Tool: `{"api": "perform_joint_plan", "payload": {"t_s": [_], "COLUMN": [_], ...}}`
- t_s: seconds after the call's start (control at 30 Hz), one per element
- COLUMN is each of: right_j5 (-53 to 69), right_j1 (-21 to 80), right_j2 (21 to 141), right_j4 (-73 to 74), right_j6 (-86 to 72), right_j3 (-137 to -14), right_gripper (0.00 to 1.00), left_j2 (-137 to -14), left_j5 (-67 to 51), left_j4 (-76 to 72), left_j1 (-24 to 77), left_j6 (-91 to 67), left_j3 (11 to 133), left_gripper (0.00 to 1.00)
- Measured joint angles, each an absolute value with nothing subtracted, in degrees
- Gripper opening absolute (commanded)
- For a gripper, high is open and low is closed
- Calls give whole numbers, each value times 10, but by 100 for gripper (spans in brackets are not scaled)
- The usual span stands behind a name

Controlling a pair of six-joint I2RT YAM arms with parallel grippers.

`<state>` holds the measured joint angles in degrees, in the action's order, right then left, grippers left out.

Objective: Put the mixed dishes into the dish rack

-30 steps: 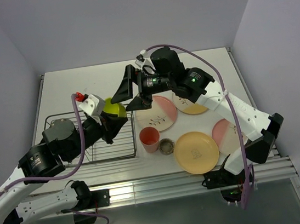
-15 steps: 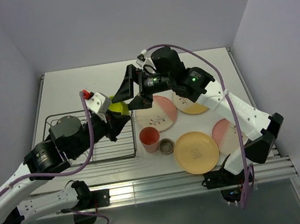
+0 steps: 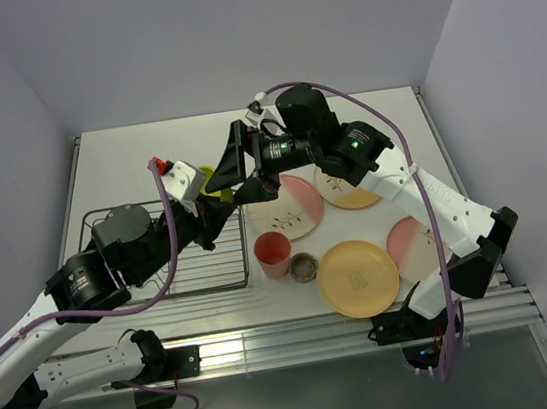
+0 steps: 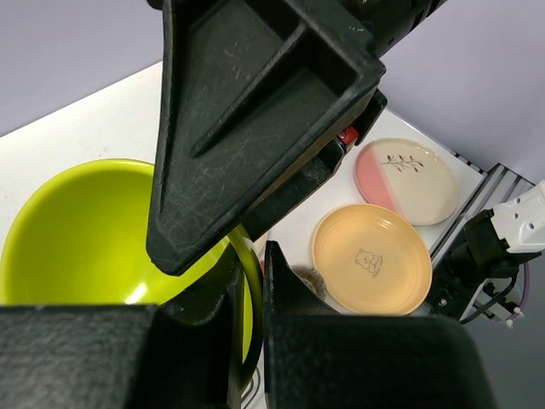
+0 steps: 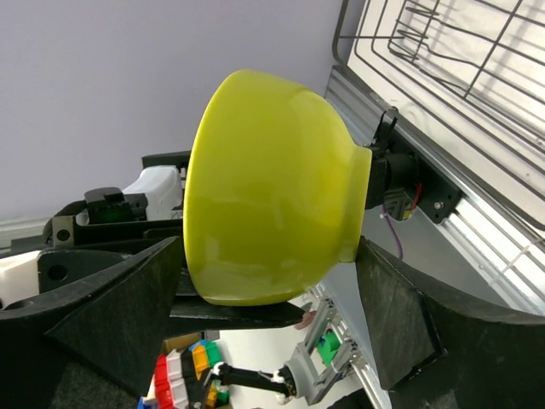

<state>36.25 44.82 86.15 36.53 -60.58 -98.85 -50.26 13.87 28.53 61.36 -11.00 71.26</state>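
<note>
Right of the rack (image 3: pixel 202 290), nearest the arms, an orange plate (image 3: pixel 359 276) is lying flat, with a pink-and-cream plate (image 3: pixel 412 245) just beyond it by the table's (image 3: pixel 126 153) right edge. A pink cup (image 3: pixel 273 253) and a grey cup (image 3: pixel 304 266) are standing mouths up just off the rack's right rim. Farther back on that side a third plate (image 3: pixel 289 207) and a fourth plate (image 3: pixel 355 197) are lying under the right arm (image 3: pixel 435 203). The left arm (image 3: pixel 92 279) is reaching across the rack's wire floor. The left gripper (image 4: pixel 249 264) is pinching the rim of the green bowl (image 5: pixel 264 187), holding it tilted above the rack's far right corner. The right gripper (image 5: pixel 268 247) is standing spread wide, one finger on each side of the bowl; I cannot tell whether they are touching it. Bare tabletop is showing beyond the rack's far rim. A second ago the bowl was already at this height, close by the right gripper
</note>
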Motion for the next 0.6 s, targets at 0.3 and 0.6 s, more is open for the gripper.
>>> {"api": "perform_joint_plan", "payload": {"t_s": [0.3,0.6], "right_j5": [366,370], "right_j1": [439,436], "right_j2": [867,879], "right_j4": [378,387], "right_j6": [-601,-583], "right_j3": [-991,-1000], "right_gripper": [66,0], "left_j2": [-503,-503], "left_j5": [138,145], "left_j4": [267,267], "left_j1": [613,612], "left_j6": [-112,-120], "left_j3": [701,694], "left_gripper": [0,19]}}
